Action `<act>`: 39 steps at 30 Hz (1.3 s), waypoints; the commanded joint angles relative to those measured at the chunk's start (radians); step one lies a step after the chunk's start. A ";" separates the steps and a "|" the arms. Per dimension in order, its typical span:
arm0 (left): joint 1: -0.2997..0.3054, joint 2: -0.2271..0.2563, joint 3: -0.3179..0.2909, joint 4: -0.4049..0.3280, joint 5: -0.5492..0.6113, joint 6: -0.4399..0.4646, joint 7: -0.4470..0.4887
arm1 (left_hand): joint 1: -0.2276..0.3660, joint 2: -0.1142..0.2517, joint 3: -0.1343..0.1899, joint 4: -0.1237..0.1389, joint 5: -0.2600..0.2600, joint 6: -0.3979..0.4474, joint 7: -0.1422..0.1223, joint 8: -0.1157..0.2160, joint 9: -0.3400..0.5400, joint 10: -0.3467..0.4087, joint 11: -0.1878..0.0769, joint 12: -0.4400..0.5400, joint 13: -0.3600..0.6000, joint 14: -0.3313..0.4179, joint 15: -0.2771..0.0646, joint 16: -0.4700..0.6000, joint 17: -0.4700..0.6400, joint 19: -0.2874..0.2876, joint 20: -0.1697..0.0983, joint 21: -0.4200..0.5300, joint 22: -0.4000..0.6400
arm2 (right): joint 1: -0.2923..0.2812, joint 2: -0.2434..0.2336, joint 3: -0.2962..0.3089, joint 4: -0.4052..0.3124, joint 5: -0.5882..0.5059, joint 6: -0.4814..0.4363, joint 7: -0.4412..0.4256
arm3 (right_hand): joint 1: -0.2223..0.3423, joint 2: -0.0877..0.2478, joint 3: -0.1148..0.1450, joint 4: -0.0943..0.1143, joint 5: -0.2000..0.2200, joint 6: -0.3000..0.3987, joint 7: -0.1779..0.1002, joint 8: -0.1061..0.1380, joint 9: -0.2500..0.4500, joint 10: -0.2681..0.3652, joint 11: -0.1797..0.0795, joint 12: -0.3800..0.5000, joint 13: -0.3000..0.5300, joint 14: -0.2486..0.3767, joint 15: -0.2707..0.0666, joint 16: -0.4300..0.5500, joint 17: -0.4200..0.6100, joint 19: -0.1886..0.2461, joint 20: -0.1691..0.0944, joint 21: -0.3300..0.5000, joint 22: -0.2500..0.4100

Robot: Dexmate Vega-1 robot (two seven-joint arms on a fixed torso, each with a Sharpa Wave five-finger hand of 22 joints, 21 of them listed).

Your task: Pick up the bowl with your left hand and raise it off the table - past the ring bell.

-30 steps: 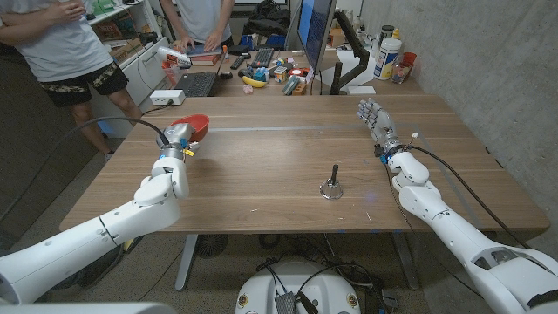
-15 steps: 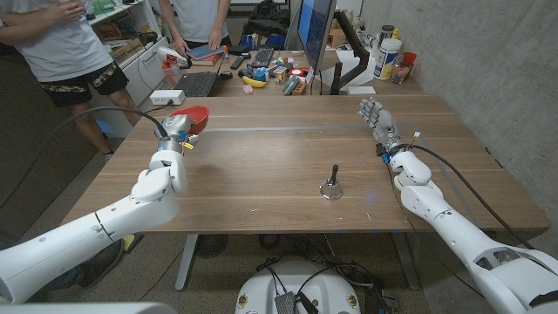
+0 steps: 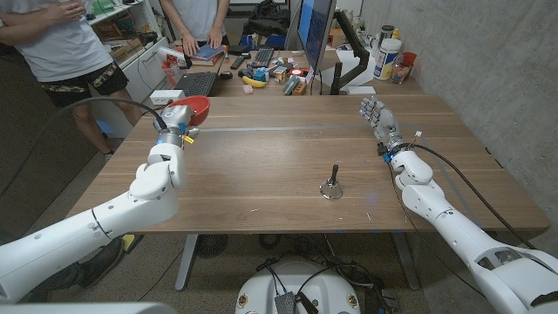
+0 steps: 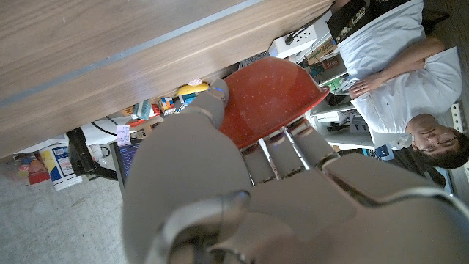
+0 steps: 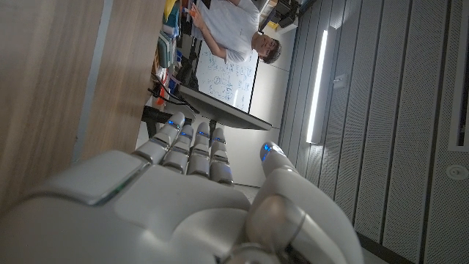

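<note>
Red bowl (image 3: 192, 108) is held in the left hand (image 3: 174, 122) at the far left corner of the wooden bench (image 3: 261, 157). In the left wrist view the fingers (image 4: 293, 147) reach under the bowl's outer wall while the thumb presses its rim, so the bowl is clamped. The grasp step appears complete. The bowl seems to sit above the bench surface rather than on it, so the lift is judged to be under way; its clearance cannot be confirmed from these views. The ring bell (image 3: 331, 185) stands near the front middle of the bench, well apart from the bowl. The right hand (image 3: 380, 118) stays out of the work at the far right, holding nothing, fingers extended and close together.
</note>
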 commanded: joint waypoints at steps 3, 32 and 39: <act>-0.005 0.013 -0.012 -0.033 0.038 0.015 -0.026 | -0.013 0.000 0.012 0.018 0.004 0.013 0.000 0.006 0.002 0.014 -0.001 -0.003 0.005 0.016 -0.095 0.003 0.002 0.008 -0.053 0.005 0.002 | -0.001 -0.003 0.003 -0.009 0.001 0.000 -0.002 | -0.001 -0.009 0.002 -0.006 0.004 0.003 0.003 0.003 0.005 0.008 0.001 -0.001 0.003 0.014 -0.004 0.002 0.001 0.007 0.001 -0.001 0.001; -0.034 0.037 -0.045 -0.069 0.097 0.017 -0.092 | -0.020 -0.001 0.012 0.022 0.004 0.018 0.001 0.008 0.003 0.026 0.001 -0.008 0.018 0.026 -0.094 0.001 0.003 0.010 -0.050 0.006 0.002 | -0.012 -0.006 0.000 -0.033 -0.011 -0.006 -0.026 | -0.002 -0.008 0.003 -0.007 0.004 0.003 0.003 0.003 0.005 0.009 -0.001 -0.001 0.003 0.017 -0.002 0.002 0.002 0.010 0.001 -0.007 0.001; -0.025 0.038 -0.066 -0.076 0.099 0.019 -0.093 | -0.025 -0.001 0.010 0.025 0.004 0.019 0.000 0.009 0.003 0.030 -0.001 -0.009 0.020 0.026 -0.092 0.001 0.004 0.011 -0.050 0.007 0.002 | -0.021 -0.009 -0.001 -0.048 -0.016 -0.011 -0.038 | -0.003 -0.008 0.003 -0.006 0.004 0.003 0.003 0.003 0.005 0.009 0.000 -0.001 0.003 0.018 -0.002 0.002 0.002 0.011 0.002 -0.009 0.001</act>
